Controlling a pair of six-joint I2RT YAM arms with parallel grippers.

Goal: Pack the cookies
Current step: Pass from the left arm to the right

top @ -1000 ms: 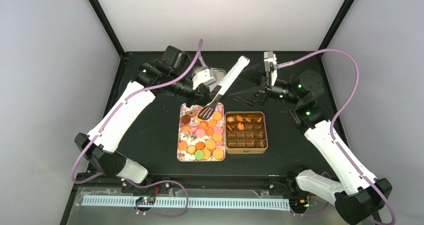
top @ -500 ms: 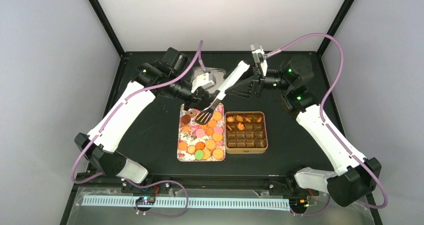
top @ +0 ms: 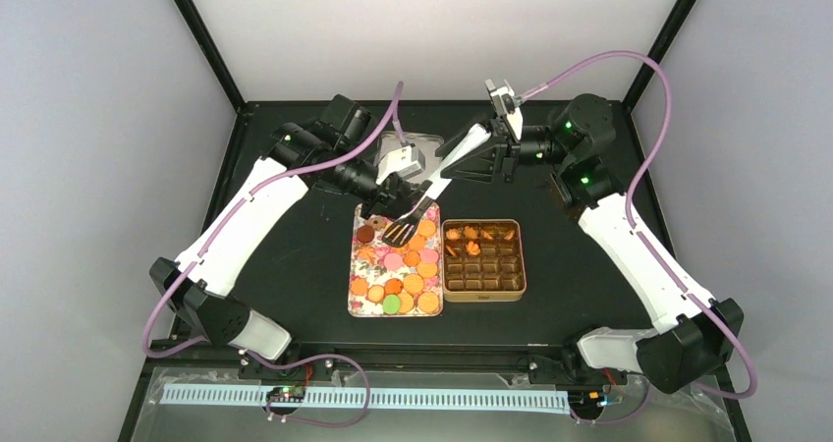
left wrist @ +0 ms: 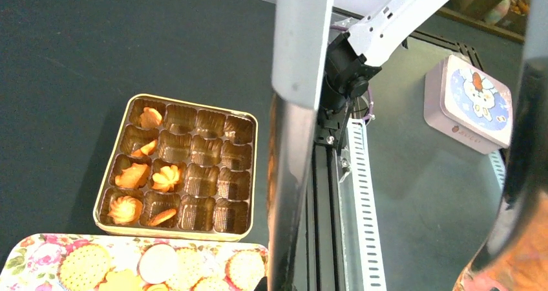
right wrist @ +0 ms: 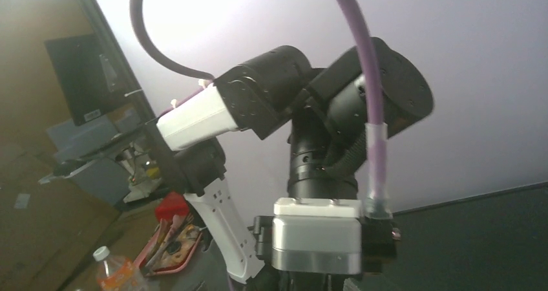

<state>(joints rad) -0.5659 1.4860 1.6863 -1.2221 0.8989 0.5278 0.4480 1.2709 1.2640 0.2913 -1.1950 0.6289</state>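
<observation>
1. I'm watching the right gripper (top: 473,163) swinging in from the right; it's now sitting just beside the white end of the spatula (top: 437,179), jaws looking apart.
2. I'm keeping the left gripper (top: 391,199) clamped low on the spatula, and the blade is hanging above the far cookies (top: 398,275) on the floral tray (top: 353,309).
3. Most cookies are lying on that tray; only a few are sitting in the tin (top: 483,298) beside it on the tabletop (top: 295,265).
4. I'm reading this as the right gripper coming to take the spatula, with packing barely begun.
</observation>
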